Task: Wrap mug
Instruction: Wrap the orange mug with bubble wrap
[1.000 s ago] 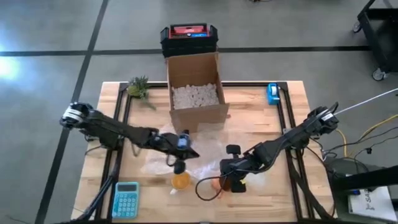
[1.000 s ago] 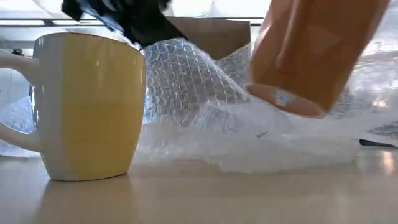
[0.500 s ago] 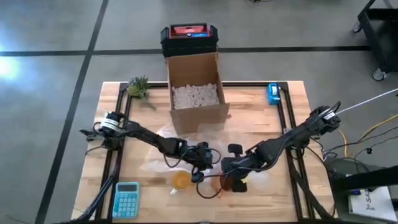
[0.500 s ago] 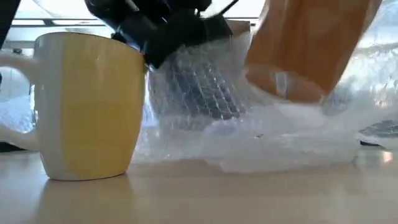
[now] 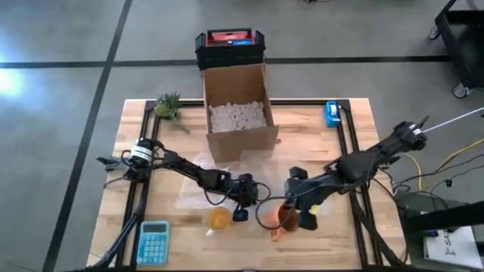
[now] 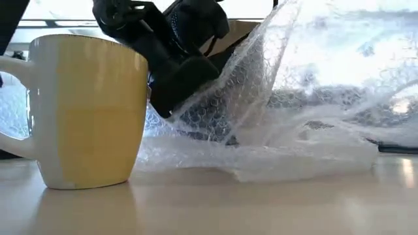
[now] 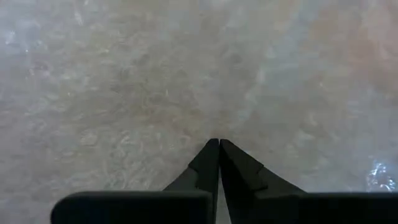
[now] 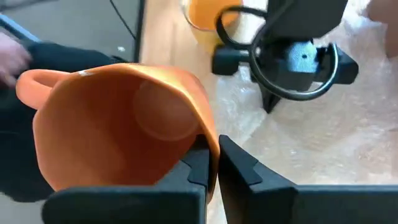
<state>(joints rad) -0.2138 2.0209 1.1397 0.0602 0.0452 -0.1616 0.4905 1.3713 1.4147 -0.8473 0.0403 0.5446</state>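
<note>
Orange mug (image 8: 118,124) is clamped by its rim in the right end effector (image 8: 212,163), lifted above the near edge of the wooden table (image 5: 136,166), just right of the yellow mug (image 6: 81,111). Left end effector (image 7: 217,155) has its fingers pressed together on the bubble wrap (image 6: 281,124), which lies behind the two mugs and is raised on one side.

Two mugs, one yellow mug (image 5: 219,219) and one orange mug (image 5: 286,217); one cardboard box (image 5: 237,106); one calculator (image 5: 153,242).
</note>
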